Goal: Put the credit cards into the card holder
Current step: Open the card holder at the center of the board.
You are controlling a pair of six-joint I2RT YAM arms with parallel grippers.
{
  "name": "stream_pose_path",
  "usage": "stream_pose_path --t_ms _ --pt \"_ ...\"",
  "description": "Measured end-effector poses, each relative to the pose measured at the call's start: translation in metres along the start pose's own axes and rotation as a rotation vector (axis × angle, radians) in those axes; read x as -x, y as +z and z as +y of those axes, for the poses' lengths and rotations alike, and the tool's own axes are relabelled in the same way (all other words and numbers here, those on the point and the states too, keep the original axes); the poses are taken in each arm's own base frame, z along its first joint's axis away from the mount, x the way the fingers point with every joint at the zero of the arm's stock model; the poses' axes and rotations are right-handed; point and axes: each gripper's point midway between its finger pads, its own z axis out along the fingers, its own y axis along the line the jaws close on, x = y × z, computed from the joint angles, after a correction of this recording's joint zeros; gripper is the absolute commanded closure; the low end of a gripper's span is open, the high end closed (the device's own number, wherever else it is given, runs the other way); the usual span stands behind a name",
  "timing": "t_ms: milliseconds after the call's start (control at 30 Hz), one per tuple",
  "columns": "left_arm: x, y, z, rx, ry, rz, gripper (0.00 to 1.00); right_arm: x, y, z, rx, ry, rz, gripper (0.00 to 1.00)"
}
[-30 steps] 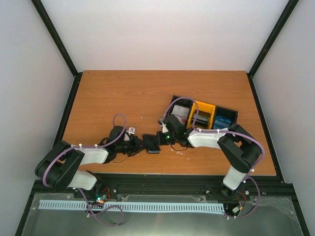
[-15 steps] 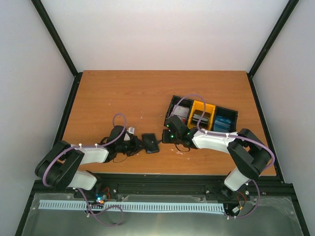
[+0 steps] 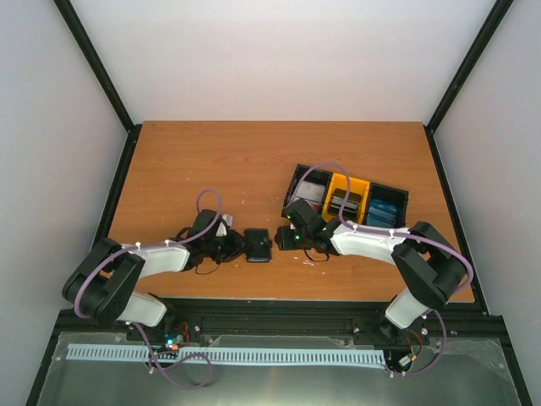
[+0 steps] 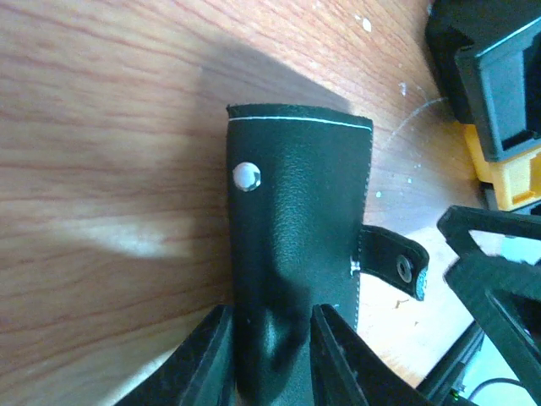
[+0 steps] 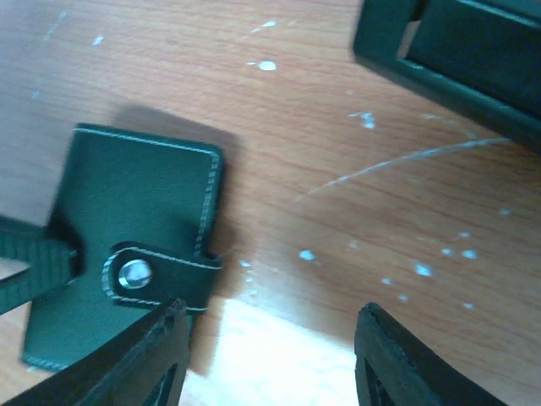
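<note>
While card holder (image 4: 296, 211) rests on table (image 5: 380, 211), left gripper (image 4: 270, 355) narrowly parted astride its end, grip unclear, right gripper (image 5: 270, 359) spread, empty

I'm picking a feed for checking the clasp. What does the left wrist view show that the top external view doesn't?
Only the left wrist: the white snap stud on the face of the card holder, and the closing tab sticking out sideways, off the stud.
Only the top external: the whole tray row, with light blue credit cards in its right-hand black tray.
Both: the card holder on the wooden table, the left gripper at its end, and the yellow tray.
</note>
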Motion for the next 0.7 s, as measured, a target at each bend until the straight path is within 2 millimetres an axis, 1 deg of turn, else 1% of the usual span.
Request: stream_pose_path --t_ms 100,200,300,367,433,500,600,700 --pt "0.003 0.0 0.004 0.031 0.01 -0.009 0.74 -0.003 -0.001 0.013 0.051 -0.038 0.021 0.38" --pt "0.003 0.0 0.008 0.055 0.013 -0.012 0.75 -0.002 -0.003 0.034 0.109 -0.096 0.029 0.34" --pt "0.004 0.001 0.01 0.063 0.018 -0.009 0.75 0.002 0.0 0.057 0.131 -0.145 0.027 0.33" --pt "0.004 0.001 0.01 0.063 0.021 -0.008 0.75 0.005 0.006 0.064 0.107 -0.162 0.025 0.33" --pt "0.004 0.001 0.01 0.063 0.021 -0.008 0.75 0.008 0.015 0.067 0.062 -0.173 0.024 0.33" --pt "0.004 0.001 0.01 0.063 0.022 -0.008 0.75 0.009 0.022 0.064 0.006 -0.18 0.024 0.33" --pt "0.004 0.001 0.01 0.063 0.022 -0.008 0.75 0.008 0.03 0.054 -0.084 -0.181 0.024 0.36" --pt "0.004 0.001 0.01 0.063 0.022 -0.008 0.75 0.006 0.031 0.039 -0.168 -0.171 0.023 0.39"
